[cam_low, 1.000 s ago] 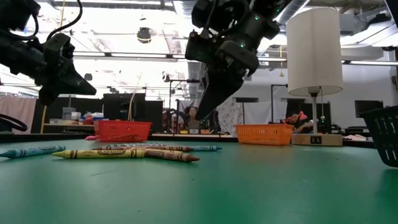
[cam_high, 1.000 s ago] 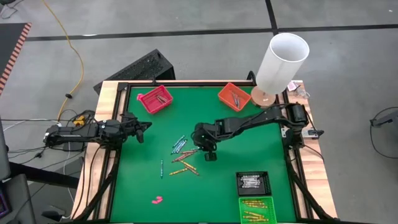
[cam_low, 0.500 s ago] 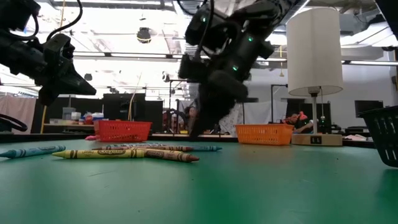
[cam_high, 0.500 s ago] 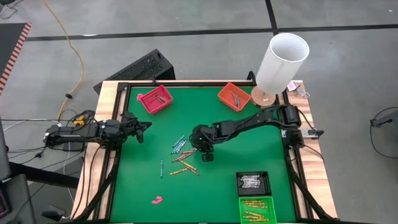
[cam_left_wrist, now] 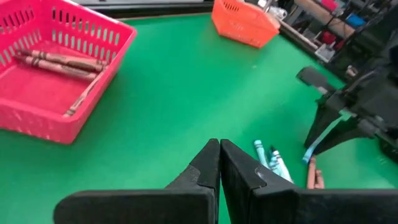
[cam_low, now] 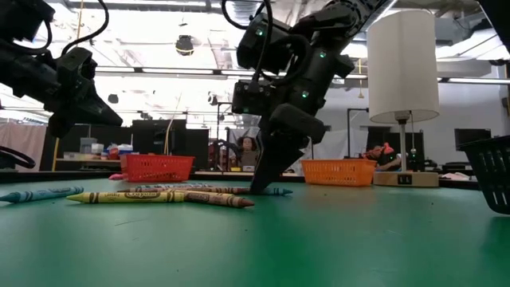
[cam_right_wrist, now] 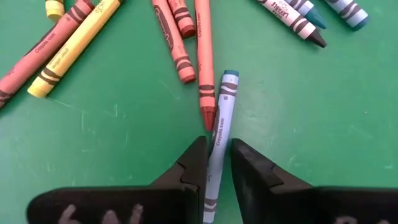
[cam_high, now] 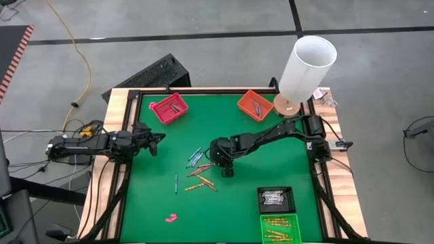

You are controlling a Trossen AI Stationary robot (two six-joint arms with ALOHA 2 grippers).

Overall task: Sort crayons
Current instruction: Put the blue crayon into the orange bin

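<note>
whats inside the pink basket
The pink basket holds a few reddish-brown crayons lying on its floor, as the left wrist view shows. Its near wall hides part of the floor, and one end runs out of frame, so more could be there.

Bright, even overhead lighting leaves only faint shadows on the green table (cam_high: 251, 146), while in the low view ceiling lights (cam_low: 185, 44) blow out to white glare, turning the arms into dark silhouettes and leaving the near table surface soft and out of focus.
</note>
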